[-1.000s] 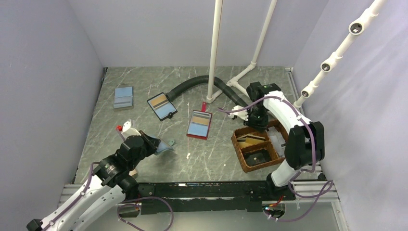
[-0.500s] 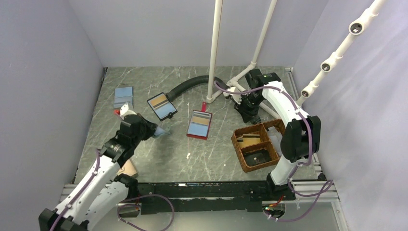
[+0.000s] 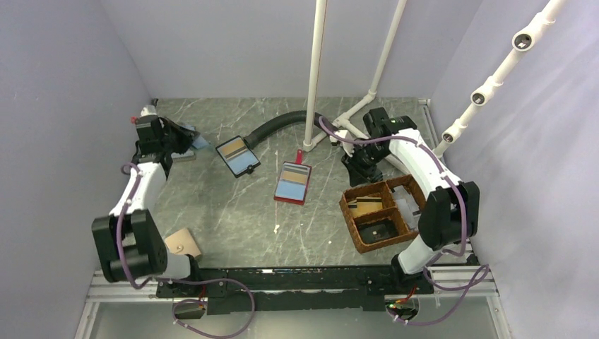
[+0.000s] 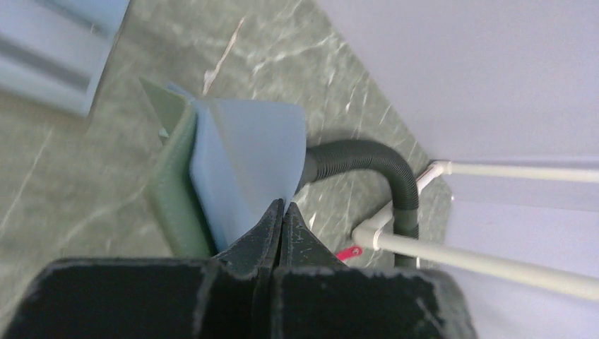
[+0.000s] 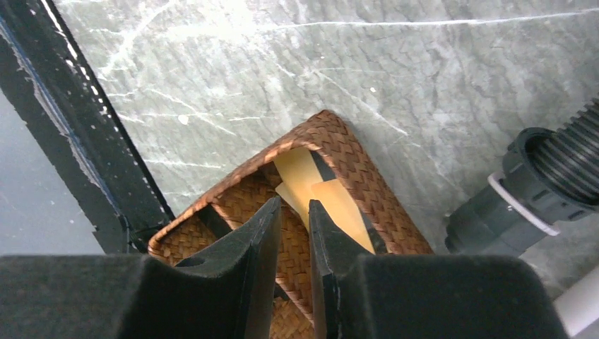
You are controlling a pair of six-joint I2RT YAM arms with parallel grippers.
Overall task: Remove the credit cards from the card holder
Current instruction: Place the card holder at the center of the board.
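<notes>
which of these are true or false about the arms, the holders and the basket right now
1. The left end effector is shut on the card holder. True.
2. The basket is empty. False: tan cards lie inside it.
3. The red-edged holder lies on the table, with neither arm touching it. True.
4. The right end effector grips a card. False: a narrow gap shows between its fingers, with nothing in it.
</notes>
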